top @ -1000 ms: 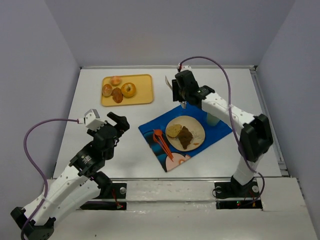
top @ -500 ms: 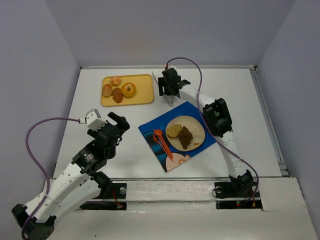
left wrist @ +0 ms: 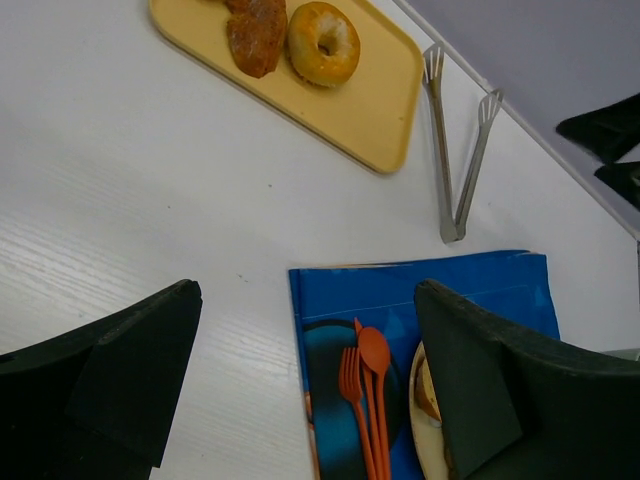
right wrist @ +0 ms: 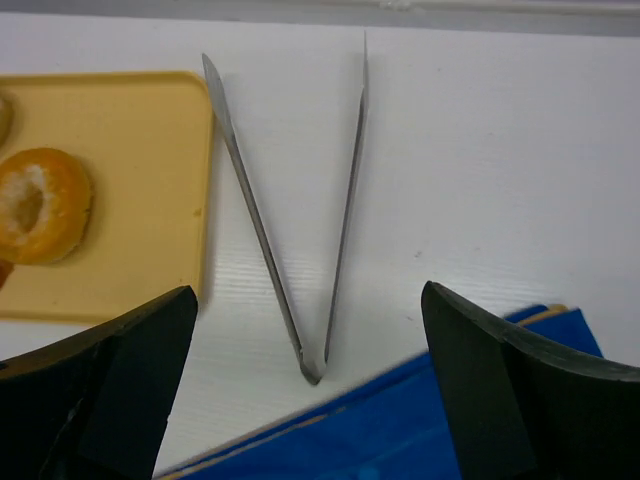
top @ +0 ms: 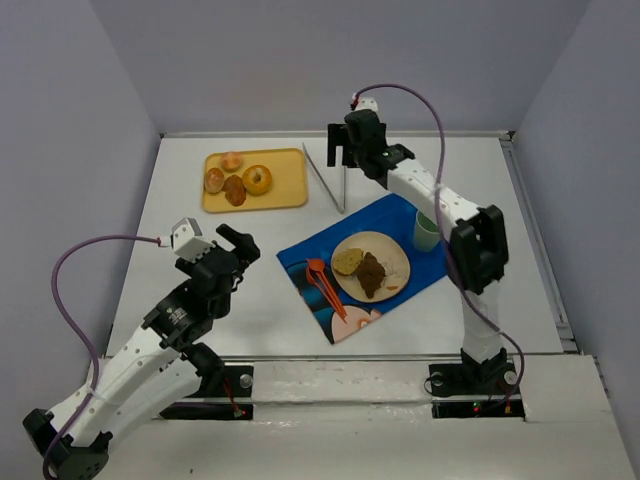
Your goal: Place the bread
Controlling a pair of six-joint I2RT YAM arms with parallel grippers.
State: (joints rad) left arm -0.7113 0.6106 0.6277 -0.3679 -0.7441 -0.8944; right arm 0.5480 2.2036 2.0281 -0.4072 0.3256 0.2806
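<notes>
right end effector (top: 341,158) has released the tongs (right wrist: 263,235), jaws spread; bread (top: 347,261) round, golden.

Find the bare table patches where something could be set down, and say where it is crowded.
Free: the table's far right corner beside the tongs; the strip between yellow tray and blue placemat. Crowded: the placemat, with plate, cutlery and cup; the tray, with bread.

I see the right gripper (right wrist: 308,300) spread wide, fingers framing the tongs (right wrist: 259,220). The tongs lie flat on the white bench (right wrist: 480,170), hinge nearest, tips apart. The yellow tray (right wrist: 150,200) at left holds a bagel (right wrist: 40,205). A blue mat (right wrist: 420,430) corner sits just below the hinge.
</notes>
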